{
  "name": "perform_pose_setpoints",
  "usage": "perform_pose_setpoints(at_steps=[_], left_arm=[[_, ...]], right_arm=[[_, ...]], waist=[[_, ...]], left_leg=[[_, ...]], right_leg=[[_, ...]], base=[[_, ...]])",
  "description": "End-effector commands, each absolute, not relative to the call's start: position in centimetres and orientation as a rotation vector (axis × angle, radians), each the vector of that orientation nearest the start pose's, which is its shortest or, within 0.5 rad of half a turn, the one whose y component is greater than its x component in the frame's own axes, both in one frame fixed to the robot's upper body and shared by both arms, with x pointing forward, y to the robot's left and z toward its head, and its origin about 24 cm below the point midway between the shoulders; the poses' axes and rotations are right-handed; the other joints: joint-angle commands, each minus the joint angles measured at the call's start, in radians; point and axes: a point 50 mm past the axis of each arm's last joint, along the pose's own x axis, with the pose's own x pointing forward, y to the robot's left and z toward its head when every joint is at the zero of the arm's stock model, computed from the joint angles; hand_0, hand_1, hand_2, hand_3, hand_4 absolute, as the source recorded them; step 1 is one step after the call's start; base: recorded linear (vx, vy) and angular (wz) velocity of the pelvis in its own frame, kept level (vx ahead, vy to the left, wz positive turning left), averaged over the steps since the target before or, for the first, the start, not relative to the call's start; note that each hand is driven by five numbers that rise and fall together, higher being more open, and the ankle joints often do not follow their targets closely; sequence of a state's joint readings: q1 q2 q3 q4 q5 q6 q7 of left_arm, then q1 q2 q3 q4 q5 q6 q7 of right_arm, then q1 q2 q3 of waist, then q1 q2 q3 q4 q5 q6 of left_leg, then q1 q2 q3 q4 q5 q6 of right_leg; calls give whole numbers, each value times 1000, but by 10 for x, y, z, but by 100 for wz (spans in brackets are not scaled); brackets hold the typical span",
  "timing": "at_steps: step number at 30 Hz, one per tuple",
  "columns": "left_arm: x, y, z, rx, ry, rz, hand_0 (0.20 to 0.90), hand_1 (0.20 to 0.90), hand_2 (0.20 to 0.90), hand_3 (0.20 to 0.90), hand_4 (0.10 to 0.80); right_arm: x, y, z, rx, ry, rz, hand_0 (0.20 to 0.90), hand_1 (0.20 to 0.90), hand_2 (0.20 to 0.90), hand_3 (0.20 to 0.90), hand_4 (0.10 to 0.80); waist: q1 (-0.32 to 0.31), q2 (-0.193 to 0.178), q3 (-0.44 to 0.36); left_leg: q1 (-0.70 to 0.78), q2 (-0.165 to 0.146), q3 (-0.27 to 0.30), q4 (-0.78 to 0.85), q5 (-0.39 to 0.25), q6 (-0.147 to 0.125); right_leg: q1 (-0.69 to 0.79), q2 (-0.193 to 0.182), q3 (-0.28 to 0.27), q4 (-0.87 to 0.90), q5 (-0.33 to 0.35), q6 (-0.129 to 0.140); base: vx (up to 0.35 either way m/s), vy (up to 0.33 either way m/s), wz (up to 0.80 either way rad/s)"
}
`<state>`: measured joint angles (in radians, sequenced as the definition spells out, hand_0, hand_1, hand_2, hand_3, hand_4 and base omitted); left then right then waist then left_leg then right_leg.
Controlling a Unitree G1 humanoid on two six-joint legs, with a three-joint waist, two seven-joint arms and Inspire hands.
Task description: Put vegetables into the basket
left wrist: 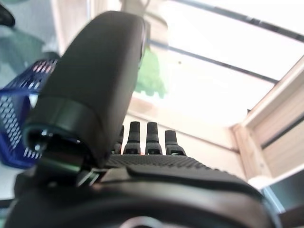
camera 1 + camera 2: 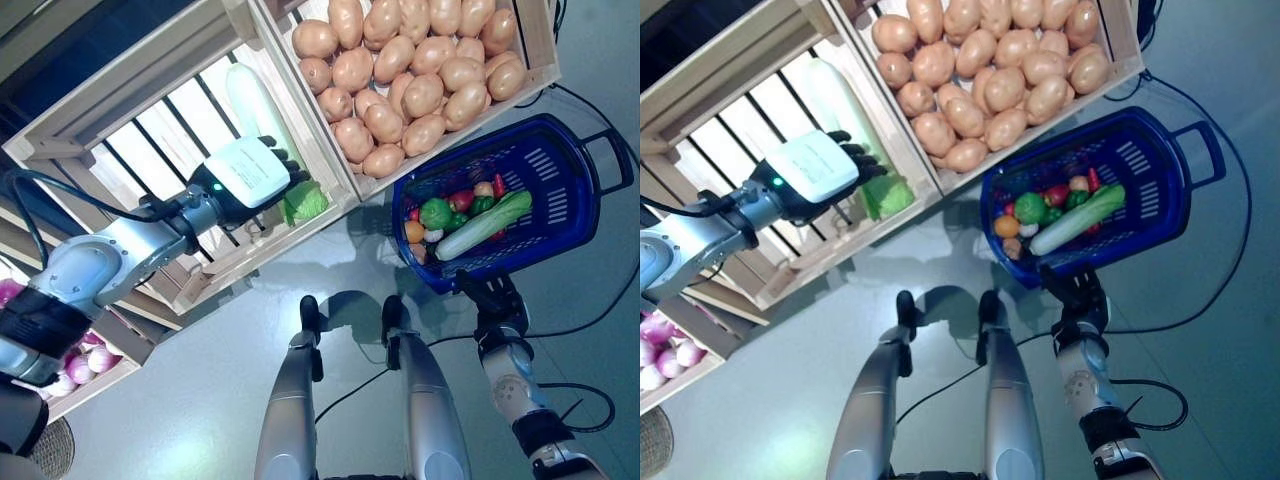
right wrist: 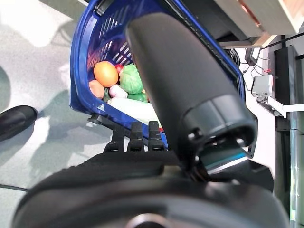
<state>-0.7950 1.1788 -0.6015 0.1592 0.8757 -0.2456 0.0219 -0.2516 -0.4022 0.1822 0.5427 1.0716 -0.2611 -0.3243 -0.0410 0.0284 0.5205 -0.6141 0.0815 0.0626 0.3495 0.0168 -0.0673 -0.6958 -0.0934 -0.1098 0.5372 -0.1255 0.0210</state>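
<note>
Vegetables fill the blue basket (image 2: 560, 190), with the right hand (image 2: 492, 297) open beside its near rim. Left hand (image 2: 250, 175), fingers straight and empty, reaches into the slatted crate (image 2: 120, 120) toward one pale long vegetable (image 2: 250, 100), its green leafy end near the crate's corner. Potatoes (image 2: 410, 80) fill the neighbouring crate.

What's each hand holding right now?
Right hand holds nothing; it is open beside the blue basket's near rim. Left hand holds nothing; it hangs open in the slatted crate, near the cabbage.

Glossy blue plastic basket (image 2: 560, 160); pale bare-wood crates (image 2: 150, 70).
</note>
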Motion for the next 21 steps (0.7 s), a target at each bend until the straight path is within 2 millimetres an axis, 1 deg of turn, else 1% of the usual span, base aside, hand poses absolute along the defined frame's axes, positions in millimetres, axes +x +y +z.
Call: perform_pose_setpoints(at_steps=[1, 5, 8, 14, 17, 21], left_arm=[[315, 227, 279, 2260, -732, -40, 900, 900, 900, 900, 800], [318, 232, 274, 2275, -770, 18, 900, 900, 900, 900, 800], [320, 239, 268, 2267, -802, 83, 900, 900, 900, 900, 800], [320, 257, 250, 2241, -847, 186, 900, 900, 900, 900, 800], [318, 265, 242, 2209, -896, 273, 900, 900, 900, 900, 800], [313, 269, 237, 2167, -960, 342, 900, 900, 900, 900, 800]], right_arm=[[293, -262, 48, 559, -12, -421, 900, 900, 900, 900, 800], [297, -260, 56, 550, -27, -406, 900, 900, 900, 900, 800], [299, -257, 60, 544, -30, -395, 900, 900, 900, 900, 800], [303, -252, 70, 532, -40, -374, 900, 900, 900, 900, 800], [304, -250, 75, 526, -47, -369, 900, 900, 900, 900, 800], [302, -247, 76, 517, -48, -363, 900, 900, 900, 900, 800]], waist=[[-17, -8, -1], [-21, -10, -1], [-24, -13, -1], [-30, -18, -1], [-32, -20, -1], [-35, -19, -1]], left_leg=[[-44, -11, 62, 40, -1, -6], [-62, -9, 62, 38, 7, -6], [-70, -8, 61, 47, -1, -9], [-88, -6, 64, 52, 0, -12], [-100, -6, 65, 46, 9, -14], [-98, -6, 69, 45, 1, -16]], right_leg=[[63, -1, -13, -110, 84, 29], [42, 3, -6, -112, 94, 29], [35, 6, 1, -107, 88, 31], [13, 9, 11, -103, 93, 34], [-1, 11, 18, -111, 103, 35], [-1, 12, 25, -112, 96, 37]], base=[[-15, 35, 0], [-23, 38, 0], [1, 43, -5], [1, 52, -9], [0, 44, -6], [13, 32, -11]])
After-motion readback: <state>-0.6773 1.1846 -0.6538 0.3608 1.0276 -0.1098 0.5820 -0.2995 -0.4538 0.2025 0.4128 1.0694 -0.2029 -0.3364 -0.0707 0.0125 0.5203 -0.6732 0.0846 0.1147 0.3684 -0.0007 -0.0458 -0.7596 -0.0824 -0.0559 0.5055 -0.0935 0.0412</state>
